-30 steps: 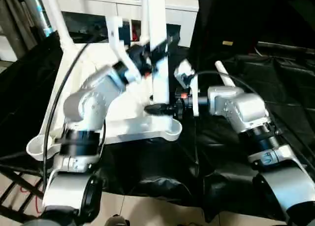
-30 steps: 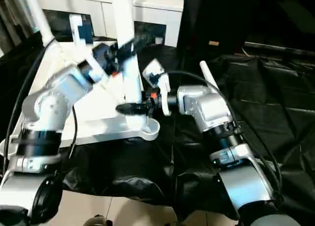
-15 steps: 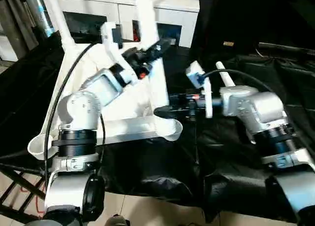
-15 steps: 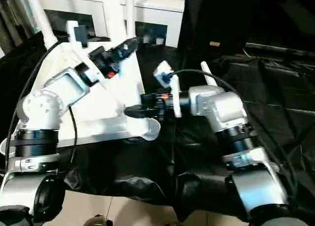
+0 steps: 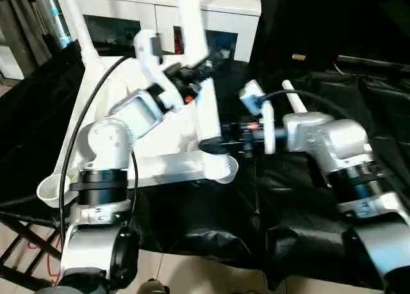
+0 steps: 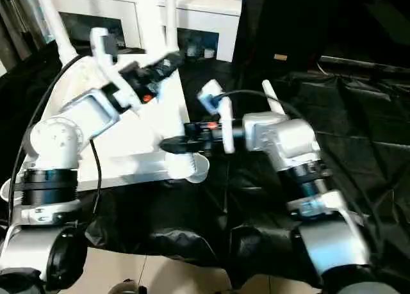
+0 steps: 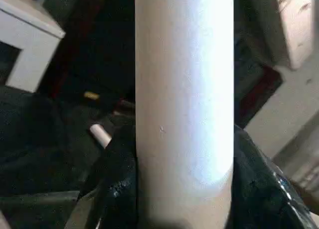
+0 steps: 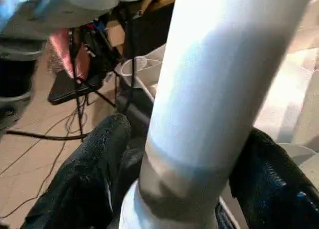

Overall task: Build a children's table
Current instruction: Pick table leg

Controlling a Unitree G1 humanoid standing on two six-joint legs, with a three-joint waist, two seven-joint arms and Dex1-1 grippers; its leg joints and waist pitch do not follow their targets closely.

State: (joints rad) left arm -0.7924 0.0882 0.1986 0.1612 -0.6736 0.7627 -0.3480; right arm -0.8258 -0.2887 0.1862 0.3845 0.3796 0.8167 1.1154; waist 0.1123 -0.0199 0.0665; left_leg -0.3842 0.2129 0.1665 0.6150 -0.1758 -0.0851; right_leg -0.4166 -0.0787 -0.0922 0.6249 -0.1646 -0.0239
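The white table top (image 5: 163,168) lies underside up on the black-draped work table. One white leg (image 5: 206,108) stands in its near right corner socket (image 5: 225,168), leaning slightly. My left gripper (image 5: 204,67) is shut on the leg's upper part, and the leg (image 7: 184,89) sits between its black fingers (image 7: 117,189). My right gripper (image 5: 213,143) is shut on the leg just above the socket, where the leg (image 8: 224,84) is flanked by fingers (image 8: 94,164). Another leg (image 5: 72,17) stands at the far left corner. A loose leg (image 5: 293,99) lies on the cloth behind my right arm.
A white cabinet (image 5: 224,9) stands behind the work table. Black cloth (image 5: 359,95) covers the table to the right. A black folding frame (image 5: 25,243) and tiled floor lie below the near left edge, beside the empty near left socket (image 5: 51,188).
The held leg's upper end has tipped to the left, with my left gripper following it. My right gripper has stayed at the leg's base while its forearm shifted a little right.
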